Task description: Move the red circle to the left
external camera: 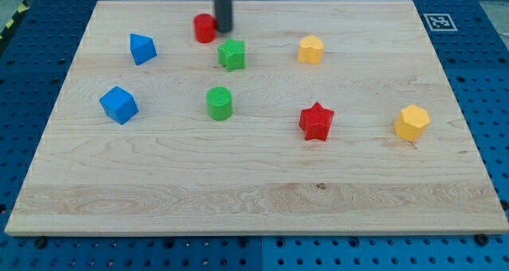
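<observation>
My tip [225,29] is the bottom end of a dark rod. It has no hand, so it cannot open, close or hold anything; it can only push. It sits right beside the red circle [205,28], on the side toward the view's right. It looks like it is touching the block, or almost touching.

The red circle is near the view's top of the wooden board [254,191]. From the red circle, the green star block [232,54] is close by, down and a bit to the view's right. The blue block [142,48] is to the view's left and a little lower. The green circle [219,102] is well below it. The red star [316,121] and the two yellow blocks [311,49] [412,122] are far off to the view's right.

I think the red circle is small, light and hard. It should slide easily on the smooth wood. It will not bend or break. But it is round, so it may roll off to one side of my tip if I push off-center. The best spot to push is the middle of its right side, straight toward the view's left. The path looks open, with the blue block a bit below it.
</observation>
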{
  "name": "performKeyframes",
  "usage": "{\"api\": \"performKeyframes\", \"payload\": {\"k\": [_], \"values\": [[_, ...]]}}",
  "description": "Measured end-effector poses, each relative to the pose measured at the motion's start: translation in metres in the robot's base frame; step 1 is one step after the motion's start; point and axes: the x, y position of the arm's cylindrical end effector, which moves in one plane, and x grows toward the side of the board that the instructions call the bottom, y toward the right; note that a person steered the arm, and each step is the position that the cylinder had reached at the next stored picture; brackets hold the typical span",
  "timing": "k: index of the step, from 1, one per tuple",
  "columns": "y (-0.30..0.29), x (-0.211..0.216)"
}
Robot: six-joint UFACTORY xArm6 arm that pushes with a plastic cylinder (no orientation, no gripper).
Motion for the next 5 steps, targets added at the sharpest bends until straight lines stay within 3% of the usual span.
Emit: {"api": "performKeyframes", "payload": {"k": [3,5], "values": [[0.031,0.026],[-0.046,0.01]]}}
